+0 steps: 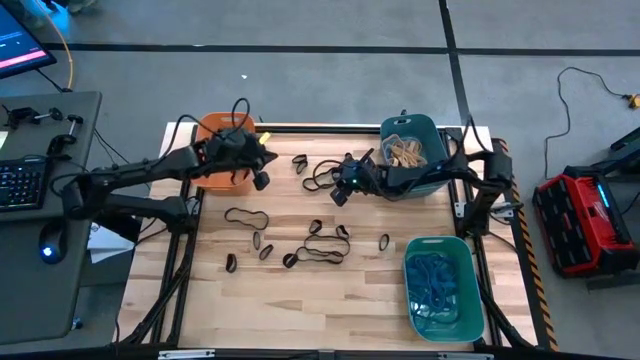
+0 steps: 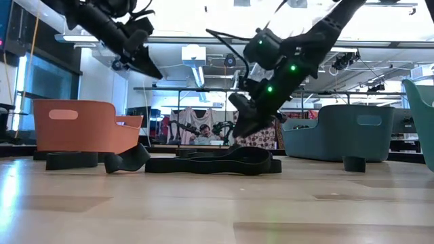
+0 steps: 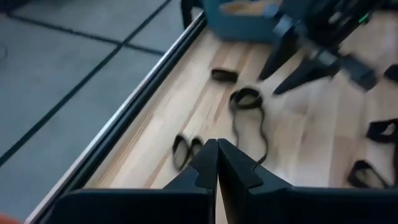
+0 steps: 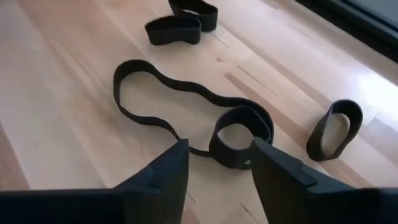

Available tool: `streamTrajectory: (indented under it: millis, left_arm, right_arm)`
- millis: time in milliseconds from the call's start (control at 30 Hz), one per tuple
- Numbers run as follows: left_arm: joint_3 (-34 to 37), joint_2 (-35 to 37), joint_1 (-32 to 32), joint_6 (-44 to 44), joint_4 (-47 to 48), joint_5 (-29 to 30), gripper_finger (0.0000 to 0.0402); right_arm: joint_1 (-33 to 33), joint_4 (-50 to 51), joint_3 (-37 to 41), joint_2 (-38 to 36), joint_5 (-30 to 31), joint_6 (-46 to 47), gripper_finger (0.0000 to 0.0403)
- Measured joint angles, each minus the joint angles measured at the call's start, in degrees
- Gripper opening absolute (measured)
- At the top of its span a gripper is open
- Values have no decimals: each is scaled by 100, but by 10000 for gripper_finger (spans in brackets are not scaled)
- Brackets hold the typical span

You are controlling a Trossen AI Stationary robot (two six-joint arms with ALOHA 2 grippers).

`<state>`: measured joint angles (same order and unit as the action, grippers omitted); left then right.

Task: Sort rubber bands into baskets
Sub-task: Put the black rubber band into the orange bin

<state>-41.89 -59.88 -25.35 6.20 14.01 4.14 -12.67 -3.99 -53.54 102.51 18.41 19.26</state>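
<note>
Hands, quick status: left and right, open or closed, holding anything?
Left hand: closed, nothing visible between its fingers, up beside the orange basket.
Right hand: open, empty, poised over a black rubber band on the table.

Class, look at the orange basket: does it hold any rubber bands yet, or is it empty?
Cannot tell. The left gripper and arm cover much of the orange basket.

Table front edge [image 1: 330,315] free except for a basket at right; black bands [image 1: 325,245] clutter mid; baskets [image 1: 410,150] block rear corners.
</note>
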Motion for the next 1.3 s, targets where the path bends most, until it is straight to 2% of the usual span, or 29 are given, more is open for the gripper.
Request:
streamTrajectory:
  millis: [167, 333, 500, 667, 733, 867, 1000, 1300]
  left_arm:
    - [352, 81, 254, -119, -906, -40, 0]
    - [770, 194, 477, -160, -1489, -85, 0]
    - [1030, 337, 704, -275, -1826, -83, 0]
    - [1113, 369, 867, -316, -2036, -75, 0]
    - [1113, 369, 945, -315, -2057, -74, 0]
    - [1113, 369, 1102, -317, -2072, -74, 1]
    - [1113, 301, 1265, -313, -2071, -70, 11]
    - [1113, -300, 1968, 216, -2074, -94, 71]
  right_arm:
    - [-68, -110, 0, 196, 29, 41, 172]
    - [-176, -440, 0, 432, -70, 27, 149]
    - [-236, -574, 0, 621, -92, 15, 103]
    - [-202, -593, 2, 668, -136, -23, 26]
    - [-131, -572, 2, 643, -42, -108, 7]
    - [102, -592, -77, 514, 13, -254, 14]
    - [452, -756, -240, 473, 76, -669, 3]
    - [1277, -1103, -671, 463, 282, -1827, 2]
